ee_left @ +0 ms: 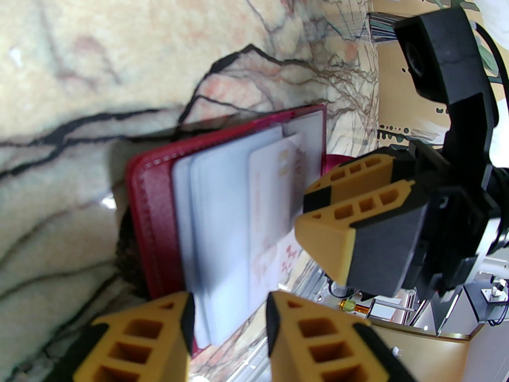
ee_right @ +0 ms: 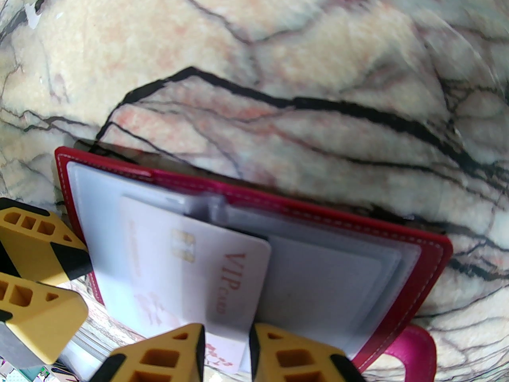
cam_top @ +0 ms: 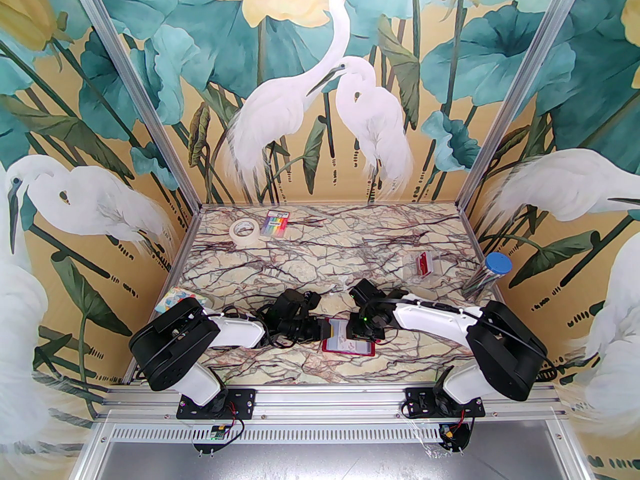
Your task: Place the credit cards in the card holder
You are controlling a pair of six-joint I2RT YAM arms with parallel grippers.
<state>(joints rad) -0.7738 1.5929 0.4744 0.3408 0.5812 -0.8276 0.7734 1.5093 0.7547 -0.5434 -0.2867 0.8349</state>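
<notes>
At six o'clock on the worktop [cam_top: 325,258], the right gripper [ee_right: 226,334] pinches the edge of a likely stiff, slick credit card [ee_right: 191,269]; the left gripper [ee_left: 230,305] straddles the floppy card holder [ee_left: 151,197], grip unclear.

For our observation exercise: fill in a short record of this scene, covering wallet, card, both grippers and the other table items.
wallet: red, open on the marble table, clear sleeves showing
card: white VIP card, partly in a sleeve
left gripper: jaws at the wallet's sleeve edge, grip unclear
right gripper: tips over the card's free end, grip unclear
elsewhere: tape roll, striped packet, clear case, blue-capped tube
</notes>
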